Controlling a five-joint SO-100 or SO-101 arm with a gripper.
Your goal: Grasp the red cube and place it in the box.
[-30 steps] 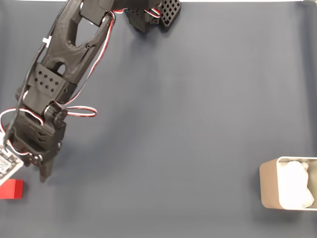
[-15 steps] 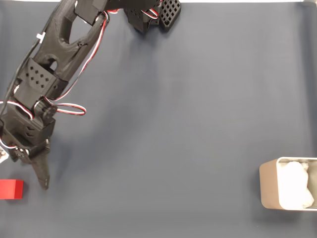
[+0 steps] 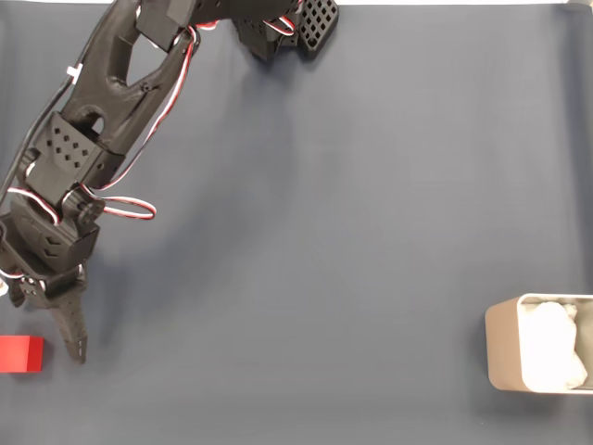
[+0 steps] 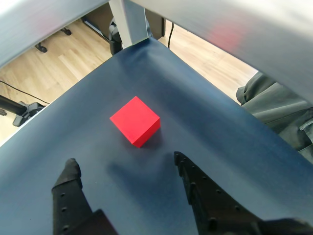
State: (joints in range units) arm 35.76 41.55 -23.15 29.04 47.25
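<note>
The red cube [image 3: 20, 354] lies on the dark blue mat at the far left edge of the fixed view. My gripper [image 3: 57, 324] hangs just right of it, one black finger [image 3: 74, 336] reaching down level with the cube. In the wrist view the red cube [image 4: 135, 120] sits a short way ahead of my gripper [image 4: 125, 163], roughly centred on the gap. The fingers stand open and apart from it, with nothing between them. The beige box [image 3: 503, 348], lined with white paper [image 3: 553, 348], stands at the lower right edge, far from the cube.
The arm's black base [image 3: 283, 28] is at the top of the mat [image 3: 371, 204]. The wrist view shows the mat's edges close behind the cube, wooden floor [image 4: 49, 73] below, a metal post [image 4: 128, 22] and grey fabric [image 4: 279, 107] at right.
The arm has swung left and further down the fixed view, bringing the finger tip level with the cube. Cube and box have not moved.
</note>
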